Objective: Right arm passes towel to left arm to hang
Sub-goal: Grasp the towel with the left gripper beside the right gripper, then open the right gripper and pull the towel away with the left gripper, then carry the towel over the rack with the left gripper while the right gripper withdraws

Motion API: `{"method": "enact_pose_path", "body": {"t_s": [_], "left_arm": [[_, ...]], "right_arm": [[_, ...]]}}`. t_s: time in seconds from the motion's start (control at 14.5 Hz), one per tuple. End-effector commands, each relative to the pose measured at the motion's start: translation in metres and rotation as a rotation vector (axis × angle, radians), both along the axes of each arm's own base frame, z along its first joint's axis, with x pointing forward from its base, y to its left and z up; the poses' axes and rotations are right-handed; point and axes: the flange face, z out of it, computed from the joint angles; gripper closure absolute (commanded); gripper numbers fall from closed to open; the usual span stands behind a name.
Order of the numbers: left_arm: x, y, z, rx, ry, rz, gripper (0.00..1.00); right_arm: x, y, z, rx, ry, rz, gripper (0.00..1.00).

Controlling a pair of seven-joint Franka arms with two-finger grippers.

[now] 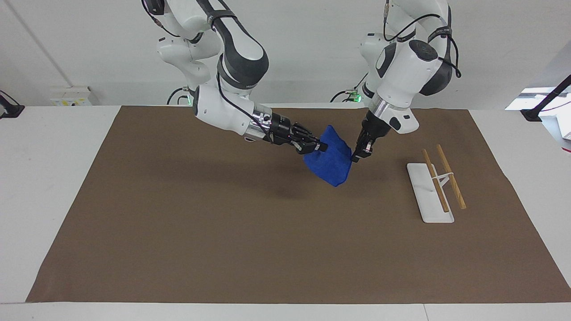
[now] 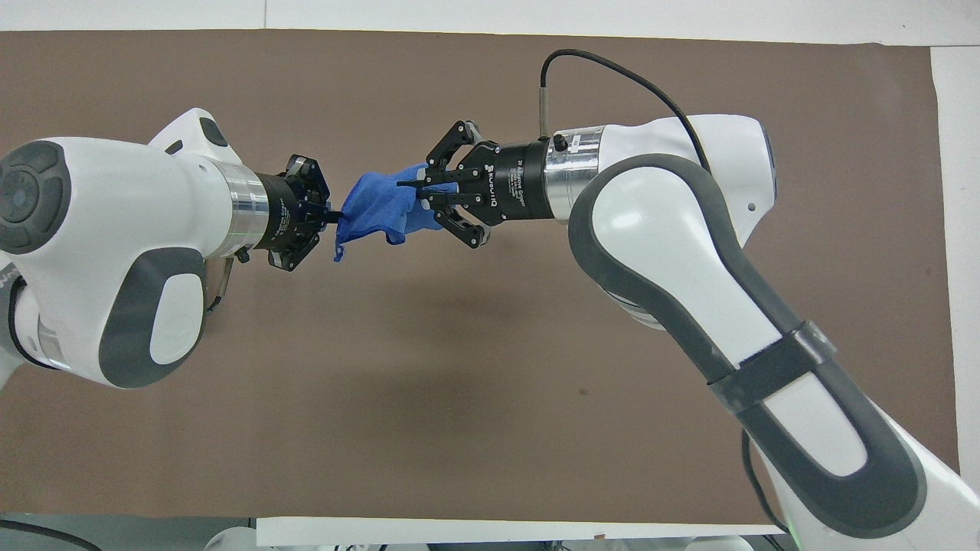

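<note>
While both grippers, right [image 1: 322, 146] and left [image 1: 355, 157], pinch the towel [image 1: 332, 162] midair, the right should release only once the left's hold is firm.

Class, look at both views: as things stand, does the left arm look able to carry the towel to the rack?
Probably yes. The left gripper pinches the towel at one edge, and bare mat lies between it and the rack, but the right gripper is also shut on the towel and must let go first.
</note>
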Motion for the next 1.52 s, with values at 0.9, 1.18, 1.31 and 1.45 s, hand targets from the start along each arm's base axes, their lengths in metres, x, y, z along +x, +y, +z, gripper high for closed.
{"method": "enact_pose_path", "body": {"t_s": [0.9, 1.18, 1.31, 1.45], "left_arm": [[0.009, -0.003, 0.046, -0.007, 0.012, -0.039, 1.00], [0.025, 0.033, 0.100, 0.083, -0.051, -0.140, 1.00], [0.034, 0.070, 0.122, 0.113, -0.052, -0.224, 1.00], [0.040, 0.109, 0.131, 0.137, -0.041, -0.296, 1.00]], "right_arm": [[0.014, -0.061, 0.005, -0.728, -0.560, 0.535, 0.00], [0.022, -0.130, 0.009, -0.900, -0.652, 0.865, 0.00], [0.015, -0.160, 0.029, -0.988, -0.637, 0.952, 0.00], [0.012, -0.195, 0.056, -1.016, -0.591, 0.941, 0.00]]}}
